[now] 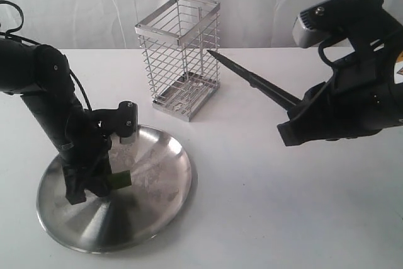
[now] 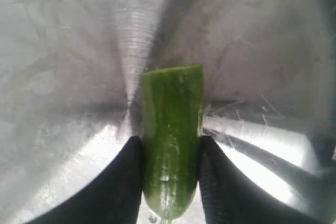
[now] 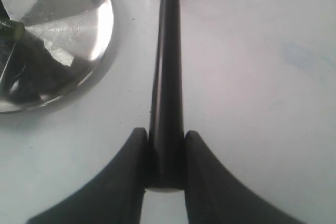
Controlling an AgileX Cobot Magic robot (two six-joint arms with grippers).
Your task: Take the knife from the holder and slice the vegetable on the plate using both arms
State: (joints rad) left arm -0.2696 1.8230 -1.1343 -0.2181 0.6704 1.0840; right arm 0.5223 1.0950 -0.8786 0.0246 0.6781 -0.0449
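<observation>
**Both grippers hold their things**

The left gripper [image 1: 93, 190] stands on the plate [image 1: 157, 218], at the near left of the white table [image 1: 283, 218]. Its two black fingers [image 2: 118, 187] press on both sides of the vegetable [image 2: 170, 129], which lies near the middle of the plate with its flat green end sticking out beyond them.

At the right, the right gripper [image 3: 165, 142] pinches the handle of the knife [image 1: 252, 80] above the table. The black blade points to the far left, with its tip close to the right side of the holder [image 1: 179, 55]. I cannot tell whether it touches. The holder stands upright behind the plate.
</observation>
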